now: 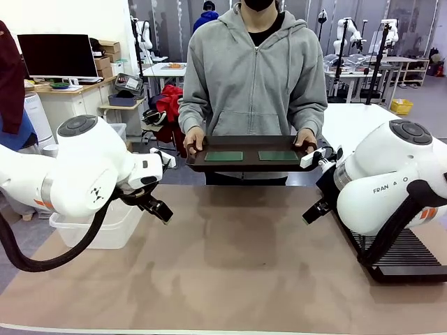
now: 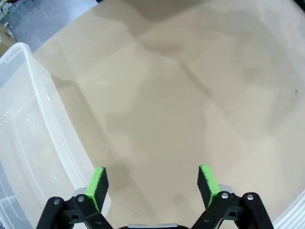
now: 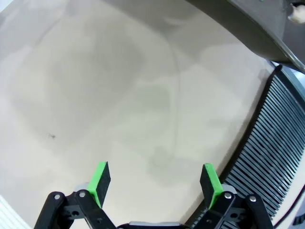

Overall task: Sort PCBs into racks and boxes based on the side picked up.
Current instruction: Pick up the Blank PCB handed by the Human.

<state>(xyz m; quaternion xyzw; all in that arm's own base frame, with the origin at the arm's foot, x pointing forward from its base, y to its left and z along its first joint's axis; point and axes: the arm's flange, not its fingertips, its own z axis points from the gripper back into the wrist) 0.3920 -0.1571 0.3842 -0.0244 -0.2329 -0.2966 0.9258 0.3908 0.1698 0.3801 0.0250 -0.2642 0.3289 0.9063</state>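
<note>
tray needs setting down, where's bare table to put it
Widest free patch: the middle of the table, between the clear tub at left, the black rack at right and the held tray beyond. Crowded near tub and rack, where the open left gripper and right gripper hang.

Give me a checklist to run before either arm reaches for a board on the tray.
1. Left tool open and empty: ok.
2. Right tool open and empty: ok.
3. Both boards flat on the tray: ok.
4. Tray free of the person's hands: not ok, they grip both ends.
5. Tub empty: ok.
6. Rack slots all free: cannot tell, the right arm covers part.
</note>
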